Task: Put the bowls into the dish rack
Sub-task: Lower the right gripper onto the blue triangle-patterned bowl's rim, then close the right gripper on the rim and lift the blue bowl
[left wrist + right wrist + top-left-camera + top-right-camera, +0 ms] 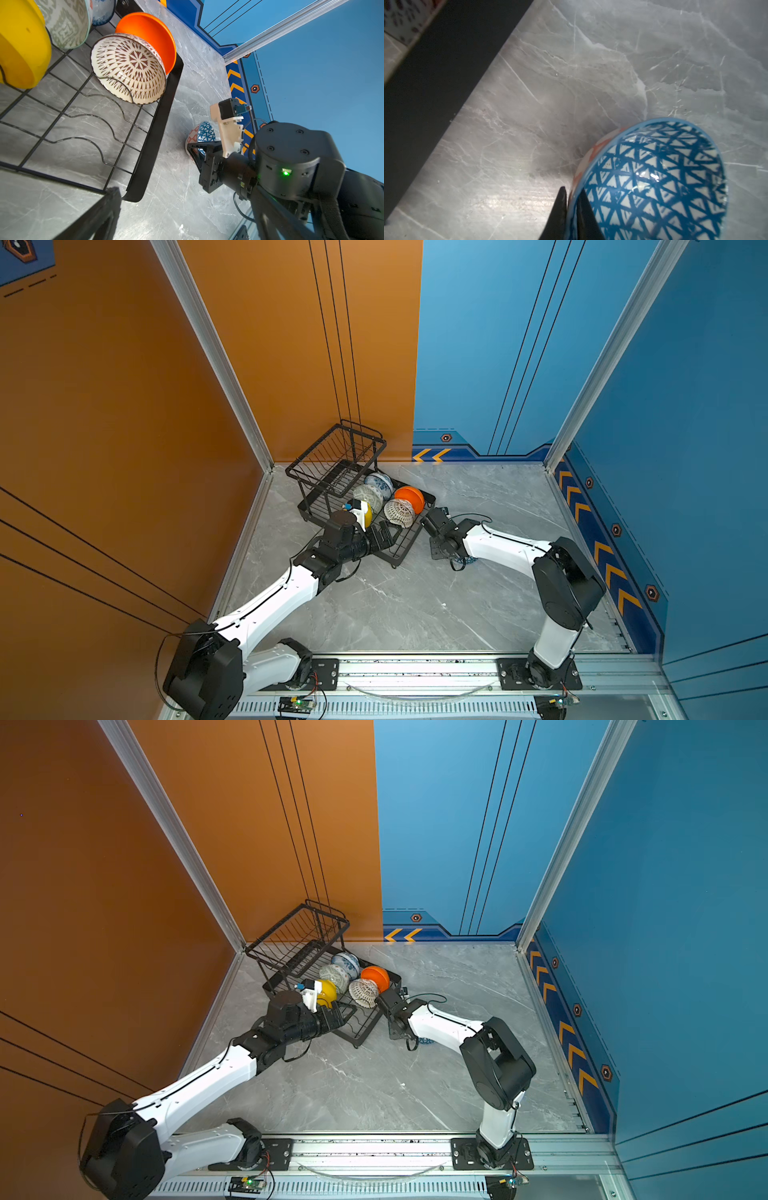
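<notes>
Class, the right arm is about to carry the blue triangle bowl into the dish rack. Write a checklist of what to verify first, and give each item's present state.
1. Right gripper closed on the rim of the blue triangle bowl, one finger on each side: not ok. It is opening.
2. Bowl lifted clear of the table: cannot tell.
3. Free divider slots in the dish rack, beside the white lattice bowl: ok.
4. Left gripper, open, out of the way: not ok. It hangs over the rack's free end.
</notes>
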Robot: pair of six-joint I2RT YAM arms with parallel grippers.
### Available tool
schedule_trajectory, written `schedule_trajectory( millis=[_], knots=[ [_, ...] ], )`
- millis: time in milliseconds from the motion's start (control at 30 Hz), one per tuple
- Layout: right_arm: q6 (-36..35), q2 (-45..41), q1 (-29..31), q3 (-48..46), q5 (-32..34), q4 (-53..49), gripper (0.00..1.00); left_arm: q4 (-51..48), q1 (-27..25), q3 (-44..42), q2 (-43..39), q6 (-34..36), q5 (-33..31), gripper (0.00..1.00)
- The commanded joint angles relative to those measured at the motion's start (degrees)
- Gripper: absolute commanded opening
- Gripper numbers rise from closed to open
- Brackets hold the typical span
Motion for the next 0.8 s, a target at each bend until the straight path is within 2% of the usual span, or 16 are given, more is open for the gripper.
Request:
schedule_trajectory(
  millis=[0, 233, 467, 633, 767],
  knots=[
    [-1.0, 0.2, -0.3, 1.4, -1.1, 0.6, 0.25, -0.3, 0.6, -1.4, -1.1, 1.8, 2.3, 0.98],
    [-2.1, -3.4, -1.4, 1.4, -1.5, 0.5, 0.6, 4.5, 0.3, -2.6, 0.1, 1.1, 5.4, 0.98],
    [-2.4, -14.1, -1.9, -1.6, -0.5, 0.4, 0.85, 5.6, -1.1, -3.5, -0.8, 2.3, 5.3, 0.98],
    [-2.3, -21.8, -6.6, -8.1, 1.1, -0.3, 0.87, 5.7, -2.3, -3.3, -1.1, 3.3, 4.7, 0.98],
    [-1.3, -23.7, -13.7, -13.6, -7.0, 0.7, 0.83, 6.8, -3.6, -3.1, -0.7, 4.1, 4.5, 0.98]
  ],
)
